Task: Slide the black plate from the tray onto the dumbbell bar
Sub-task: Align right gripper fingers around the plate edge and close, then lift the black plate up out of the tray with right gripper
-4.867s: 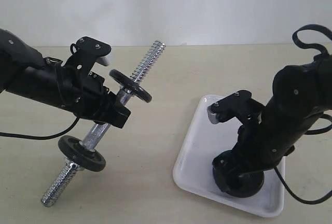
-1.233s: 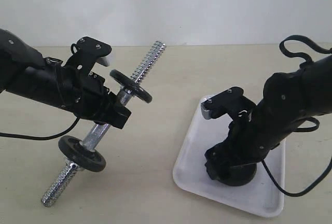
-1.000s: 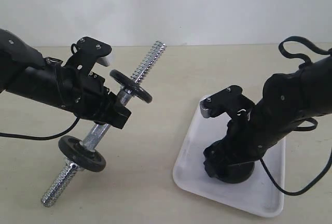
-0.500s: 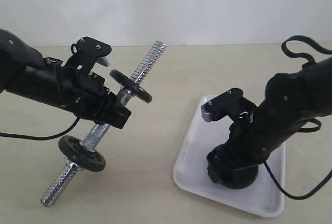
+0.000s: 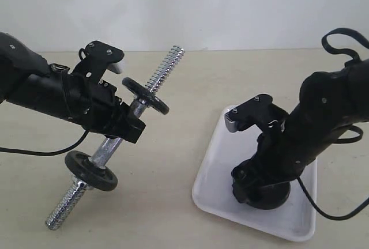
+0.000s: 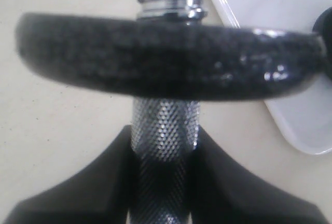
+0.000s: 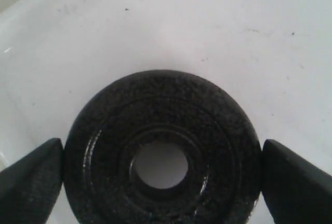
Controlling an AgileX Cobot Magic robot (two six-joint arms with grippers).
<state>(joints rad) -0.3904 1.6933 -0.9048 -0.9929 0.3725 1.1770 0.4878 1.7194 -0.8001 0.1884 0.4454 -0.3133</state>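
Over on the left, the left gripper (image 6: 163, 193) is clamped round the dumbbell bar (image 5: 111, 147). The bar slants from 7 o'clock up to 1 o'clock, with a lower disc (image 5: 90, 170), an upper disc (image 5: 145, 95) and the threaded end (image 5: 167, 64) poking out beyond. Only the left wrist view shows the knurled chrome between the fingers. Across at 4 o'clock lies the white tray (image 5: 216, 165). From outside, the right gripper (image 5: 260, 188) covers most of the black plate (image 7: 104, 146). Its wrist view shows the plate flat on the tray, matte and pebbled, with a central hole. A finger presses the rim at 3 and at 9 o'clock, so it's gripped.
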